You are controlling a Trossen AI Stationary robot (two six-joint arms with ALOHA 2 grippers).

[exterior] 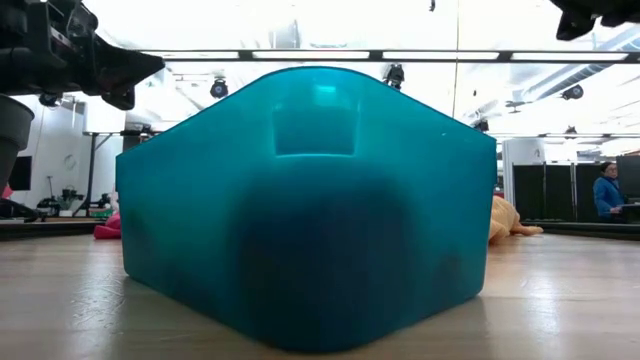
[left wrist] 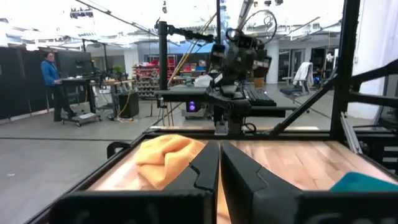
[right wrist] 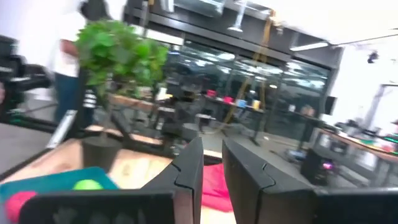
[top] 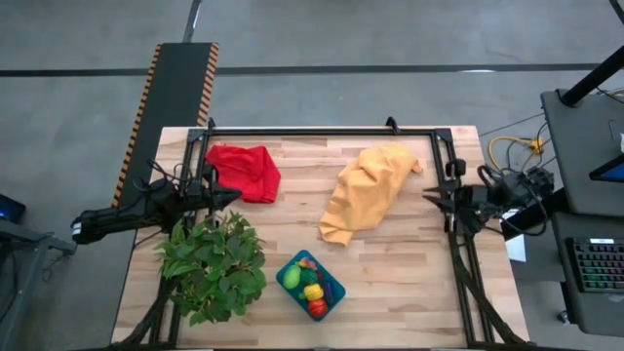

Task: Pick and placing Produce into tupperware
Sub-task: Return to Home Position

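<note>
Teal plastic marked the spot you needed. The container sat on the table close to the edge nearest the low camera, roughly midway across and turned at an angle to the table's sides. Inside it you could see the toy produce bunched together: a green piece at one end, a yellow one in the middle and a red one at the other end. Something pink or purple lay beside the yellow, too small to make out.

A leafy potted plant stood just beside the container, on the left arm's side. Farther back lay a red cloth and a yellow-orange cloth, apart from each other and from the container.

Your left hand hung at the table's left edge, between the red cloth and the plant, pointing inward. Its wrist view showed its fingers pressed together with only a sliver between them, gripping nothing. Your right hand hung at the right edge, near the yellow-orange cloth, also pointing inward. Its fingers stood a little apart with nothing between them. Both hands were well apart from the container.

From table height the container's wall filled most of the view, and you could not see its contents through it.
</note>
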